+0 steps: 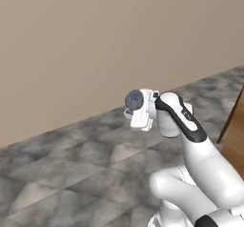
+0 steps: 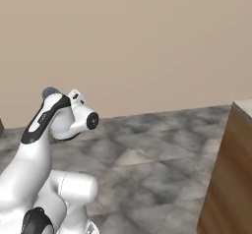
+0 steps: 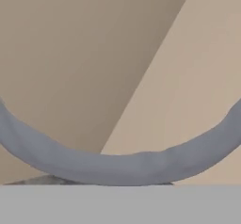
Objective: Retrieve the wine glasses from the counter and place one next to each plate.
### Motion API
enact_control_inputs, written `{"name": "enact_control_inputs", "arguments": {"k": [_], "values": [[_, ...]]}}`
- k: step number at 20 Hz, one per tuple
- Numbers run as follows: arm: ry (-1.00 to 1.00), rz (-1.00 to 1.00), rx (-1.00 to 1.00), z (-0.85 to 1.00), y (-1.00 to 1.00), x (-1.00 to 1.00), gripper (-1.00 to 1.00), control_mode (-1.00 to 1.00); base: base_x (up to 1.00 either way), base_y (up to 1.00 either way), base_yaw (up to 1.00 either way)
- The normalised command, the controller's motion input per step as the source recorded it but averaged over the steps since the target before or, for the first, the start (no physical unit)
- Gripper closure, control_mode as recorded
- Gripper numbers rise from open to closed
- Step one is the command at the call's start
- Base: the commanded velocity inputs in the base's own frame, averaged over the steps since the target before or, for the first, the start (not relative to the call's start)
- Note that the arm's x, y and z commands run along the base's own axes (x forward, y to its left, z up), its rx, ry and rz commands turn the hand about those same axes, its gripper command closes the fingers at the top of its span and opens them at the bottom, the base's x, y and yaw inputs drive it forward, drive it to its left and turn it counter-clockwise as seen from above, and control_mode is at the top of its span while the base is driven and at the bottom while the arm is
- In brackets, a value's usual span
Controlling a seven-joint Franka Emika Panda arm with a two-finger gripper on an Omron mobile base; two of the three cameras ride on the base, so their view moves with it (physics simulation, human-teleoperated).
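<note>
At centre frame, the gripper (image 1: 138, 108) is clamped narrowly on a wine glass (image 1: 134, 99); carrying looks underway, placing beside a plate remains.

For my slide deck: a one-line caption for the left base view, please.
Arm carries a wine glass in its pincer above the grey stone floor, facing a beige wall.

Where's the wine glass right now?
The wine glass is up in the air at the end of the arm, gripped in the robot's fingers, above the grey stone floor and facing the beige wall.
</note>
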Motion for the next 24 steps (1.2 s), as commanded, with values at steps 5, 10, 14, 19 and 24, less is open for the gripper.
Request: {"name": "enact_control_inputs", "arguments": {"k": [5, 10, 14, 19, 24], "values": [[0.0, 0.0, 0.0, 0.0, 0.0, 0.0, 1.0, 1.0, 1.0, 0.73, -0.52], [0.0, 0.0, 0.0, 0.0, 0.0, 0.0, 1.0, 1.0, 1.0, 0.6, -0.51], [0.0, 0.0, 0.0, 0.0, 0.0, 0.0, 1.0, 1.0, 1.0, 0.56, -0.51], [0.0, 0.0, 0.0, 0.0, 0.0, 0.0, 1.0, 1.0, 1.0, 0.45, -0.5], [0.0, 0.0, 0.0, 0.0, 0.0, 0.0, 1.0, 1.0, 1.0, 0.39, -0.49]]}}
